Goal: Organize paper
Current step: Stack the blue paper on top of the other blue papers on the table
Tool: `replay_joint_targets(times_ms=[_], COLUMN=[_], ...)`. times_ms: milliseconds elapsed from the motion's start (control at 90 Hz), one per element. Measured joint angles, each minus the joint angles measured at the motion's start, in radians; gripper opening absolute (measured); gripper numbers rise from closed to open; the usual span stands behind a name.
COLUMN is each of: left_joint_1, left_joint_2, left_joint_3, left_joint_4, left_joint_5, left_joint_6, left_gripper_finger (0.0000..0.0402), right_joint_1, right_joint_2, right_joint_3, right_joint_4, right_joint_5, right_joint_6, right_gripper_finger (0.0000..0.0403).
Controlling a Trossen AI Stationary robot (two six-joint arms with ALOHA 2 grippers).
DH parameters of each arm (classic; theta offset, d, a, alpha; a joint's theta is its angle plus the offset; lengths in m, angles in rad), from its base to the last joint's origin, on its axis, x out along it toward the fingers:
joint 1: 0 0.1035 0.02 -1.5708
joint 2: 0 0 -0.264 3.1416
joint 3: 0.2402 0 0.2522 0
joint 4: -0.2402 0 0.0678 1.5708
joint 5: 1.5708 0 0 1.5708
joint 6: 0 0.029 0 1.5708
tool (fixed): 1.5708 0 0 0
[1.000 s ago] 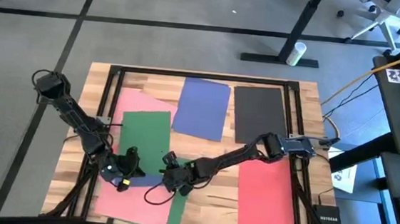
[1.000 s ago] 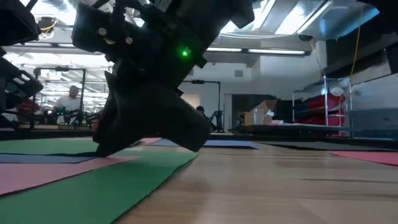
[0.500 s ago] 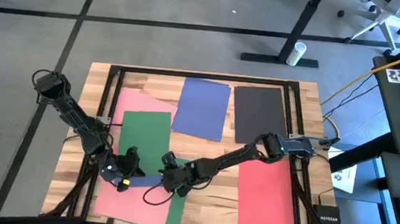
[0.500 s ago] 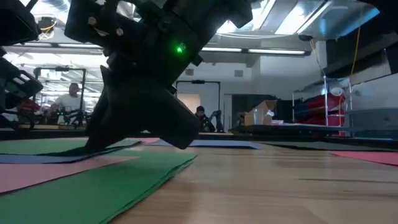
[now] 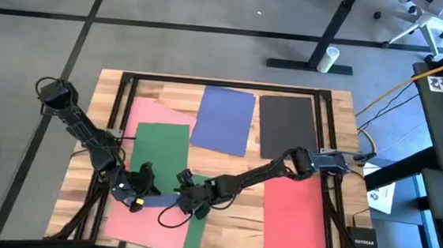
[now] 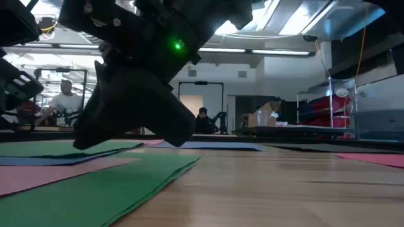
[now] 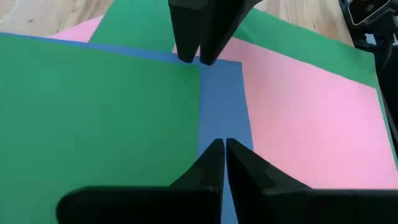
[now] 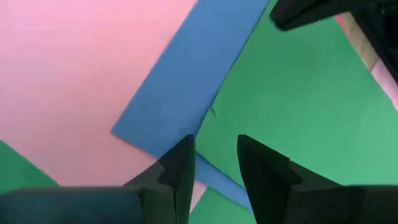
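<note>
Flat rectangular construction-paper sheets are lying spread over the wooden bench (image 5: 221, 231). A blue sheet (image 5: 223, 120) and a black sheet (image 5: 286, 126) are lying at the far side, long axes running near to far, the blue one slightly tilted. A red sheet (image 5: 296, 217) is lying near the right edge, long axis likewise. At the left, a green sheet (image 5: 160, 155) is overlapping a pink sheet (image 5: 136, 216), with a narrow blue strip (image 7: 221, 106) showing between them. The left gripper (image 5: 143, 180) is resting over the green sheet, fingers (image 7: 214, 165) together. The right gripper (image 5: 184, 192) is pointing toward it just beside, fingers (image 8: 180, 171) slightly apart over the strip's edge. Compared with a second ago, the right gripper is sitting a little further left.
</note>
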Motion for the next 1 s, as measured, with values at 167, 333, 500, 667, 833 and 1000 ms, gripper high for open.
replay_joint_targets(times_ms=[167,333,500,667,833,1000], left_joint_1=[0.0,0.0,-0.001,-0.003,-0.003,-0.005], left_joint_2=[0.0,0.0,0.0,0.0,0.005,0.006], left_joint_3=[0.0,0.0,0.0,0.0,0.0,0.0], left_joint_4=[0.0,0.0,-0.001,-0.003,-0.001,-0.001], left_joint_5=[0.0,0.0,0.0,0.0,0.001,0.001], left_joint_6=[0.0,0.001,0.0,-0.004,-0.006,-0.007], left_gripper_finger=[0.0,0.0,0.0,0.0,0.0,0.0], right_joint_1=[-0.005,-0.004,-0.002,-0.002,-0.003,-0.016], right_joint_2=[0.001,0.014,0.042,0.05,0.053,0.055], right_joint_3=[0.0,0.001,0.004,0.004,0.022,0.033], right_joint_4=[-0.024,-0.012,0.021,0.048,0.039,0.039], right_joint_5=[-0.024,-0.051,-0.036,-0.028,-0.021,-0.016], right_joint_6=[-0.006,-0.024,-0.028,-0.024,-0.017,-0.016], right_gripper_finger=[0.0111,0.0111,0.0111,0.0111,0.0111,0.0111])
